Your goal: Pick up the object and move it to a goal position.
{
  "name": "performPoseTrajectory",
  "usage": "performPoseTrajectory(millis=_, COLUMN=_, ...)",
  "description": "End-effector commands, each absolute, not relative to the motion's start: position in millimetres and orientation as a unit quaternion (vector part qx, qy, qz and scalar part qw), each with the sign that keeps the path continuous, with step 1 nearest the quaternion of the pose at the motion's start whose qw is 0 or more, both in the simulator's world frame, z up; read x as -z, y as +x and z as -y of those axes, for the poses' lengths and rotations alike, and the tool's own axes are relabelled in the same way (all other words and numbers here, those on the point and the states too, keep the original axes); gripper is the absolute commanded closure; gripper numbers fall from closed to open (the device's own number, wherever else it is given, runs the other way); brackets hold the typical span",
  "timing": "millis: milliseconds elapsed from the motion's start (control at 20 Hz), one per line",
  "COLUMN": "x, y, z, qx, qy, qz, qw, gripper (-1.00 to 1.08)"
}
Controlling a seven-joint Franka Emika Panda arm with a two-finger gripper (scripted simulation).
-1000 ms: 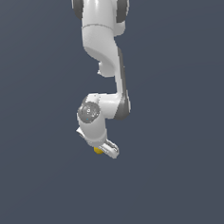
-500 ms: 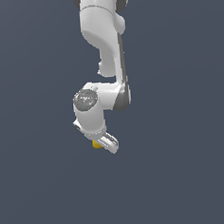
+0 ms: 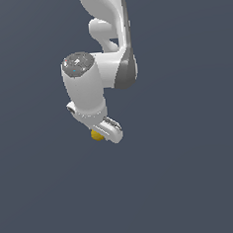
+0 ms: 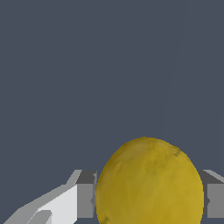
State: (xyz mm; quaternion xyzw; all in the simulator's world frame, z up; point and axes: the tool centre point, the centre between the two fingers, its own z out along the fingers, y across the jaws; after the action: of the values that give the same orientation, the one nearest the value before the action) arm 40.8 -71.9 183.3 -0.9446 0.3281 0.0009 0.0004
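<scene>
The object is a small yellow, bumpy, lemon-like lump. In the exterior view it peeks out under the white hand of my arm, mostly hidden by it. In the wrist view the lump fills the space between my two fingers, with one grey pad on each side pressed against it. My gripper is shut on the lump and holds it in the air, pointing down. In the wrist view the gripper shows only as its two finger ends.
The white arm rises from the hand to the upper edge of the exterior view. Behind everything there is only a flat dark blue-grey ground with no other objects or edges in sight.
The hand with the yellow lump has risen and come closer to the exterior camera, so the arm looks larger. The lump stays in the gripper.
</scene>
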Motion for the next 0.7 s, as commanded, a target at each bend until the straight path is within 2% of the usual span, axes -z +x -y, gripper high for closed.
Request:
performPoseTrajectory(millis=0, x=-214.5, y=36.4, z=72.5, qx=0.0, qy=-0.945, qz=-0.328, qw=0.0, gripper=1.08)
performPoseTrajectory(millis=650, x=-355.8, y=20.7, z=74.2, qx=0.0, qy=-0.945, qz=-0.328, qw=0.0, gripper=1.08)
